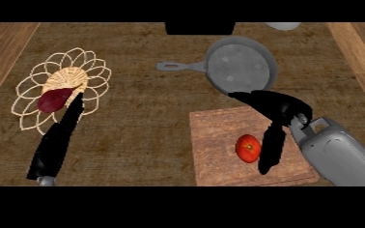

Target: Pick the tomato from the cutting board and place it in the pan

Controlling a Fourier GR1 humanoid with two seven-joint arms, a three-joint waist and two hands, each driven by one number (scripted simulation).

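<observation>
**Closing in on the tomato, no grasp yet**

Hovering over the cutting board (249,147), the right hand (279,107) comes in from the lower right on its grey forearm. Fingers look spread: one group points up-left toward the pan, while a long dark digit (thumb, I think) hangs down along the board's right half. Nothing pinched or enclosed as far as I can see.

Tomato (248,148) sits on the board, right of centre, just left of that hanging digit. Appears to be touching or nearly so; can't tell which from this steep angle. It lies below the palm in the view, not yet between thumb and fingers.

Handling, my read: light, round, smooth skin, so it's likely to roll or slip if nudged from one side. Soft enough to bruise. Best taken across its widest part, thumb on one flank and fingers opposite, wrapping rather than tip-pinching.

Pan (241,68) is just beyond the board's top edge, handle pointing left, near the hand, so the carry should be short.

Left hand (61,130) is at the far left of the table (157,125), straight fingers lying over a wicker mat (63,89) with a dark red item (54,100) on it. Well apart from the task.
</observation>
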